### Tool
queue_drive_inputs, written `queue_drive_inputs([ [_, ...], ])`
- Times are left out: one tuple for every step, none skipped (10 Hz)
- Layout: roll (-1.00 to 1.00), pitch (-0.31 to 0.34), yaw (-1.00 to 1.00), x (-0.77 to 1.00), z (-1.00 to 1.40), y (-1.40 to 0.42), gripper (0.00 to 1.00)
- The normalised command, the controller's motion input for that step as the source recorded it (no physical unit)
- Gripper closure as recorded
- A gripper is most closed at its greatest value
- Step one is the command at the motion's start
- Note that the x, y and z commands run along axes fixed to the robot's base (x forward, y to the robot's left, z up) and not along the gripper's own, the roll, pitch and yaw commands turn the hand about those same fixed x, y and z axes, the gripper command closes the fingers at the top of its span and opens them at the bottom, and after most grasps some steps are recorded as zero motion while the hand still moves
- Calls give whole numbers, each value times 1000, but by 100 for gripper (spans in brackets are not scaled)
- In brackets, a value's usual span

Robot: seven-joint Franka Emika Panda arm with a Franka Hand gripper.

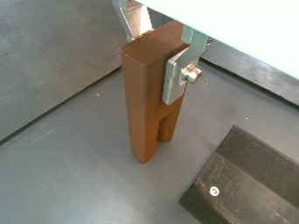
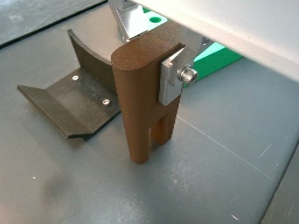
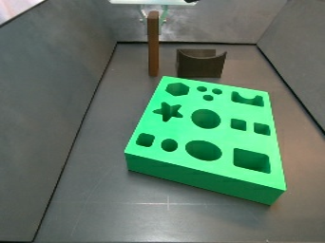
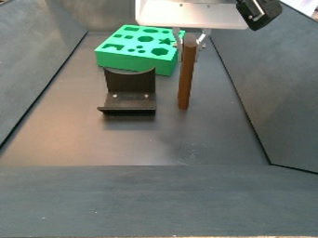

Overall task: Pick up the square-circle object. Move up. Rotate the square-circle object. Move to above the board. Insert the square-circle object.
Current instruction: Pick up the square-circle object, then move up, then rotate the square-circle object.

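The square-circle object (image 1: pixel 146 105) is a tall mid-brown block with two legs at its lower end. It stands upright on the dark floor, as both side views show (image 3: pixel 152 47) (image 4: pixel 187 79). My gripper (image 1: pixel 158 51) is at the block's top end, with one silver finger plate (image 1: pixel 180 74) flat against one side and the other finger behind. It is shut on the block in both wrist views (image 2: pixel 149 51). The green board (image 3: pixel 203 133) lies flat on the floor, apart from the block, and also shows in a side view (image 4: pixel 134 46).
The dark fixture (image 3: pixel 200 63) stands on the floor beside the block. It also shows in both wrist views (image 1: pixel 246 179) (image 2: pixel 70 92). Grey sloping walls (image 3: pixel 76 85) enclose the floor.
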Motion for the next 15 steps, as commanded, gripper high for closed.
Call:
queue_drive_inputs([
  [0, 0, 0, 0, 0, 0, 100],
  [0, 0, 0, 0, 0, 0, 100],
  [0, 0, 0, 0, 0, 0, 100],
  [0, 0, 0, 0, 0, 0, 100],
  [0, 0, 0, 0, 0, 0, 100],
  [0, 0, 0, 0, 0, 0, 100],
  [0, 0, 0, 0, 0, 0, 100],
  [0, 0, 0, 0, 0, 0, 100],
  [0, 0, 0, 0, 833, 0, 100],
  [-11, 30, 23, -29, 772, 0, 100],
  [-7, 50, 22, -36, 656, 3, 100],
  [-1, 54, 18, -22, 509, 4, 100],
  [9, 58, 14, -4, 287, 6, 100],
  [14, 64, 11, 4, 171, 7, 100],
  [0, 0, 0, -346, 1000, 103, 100],
])
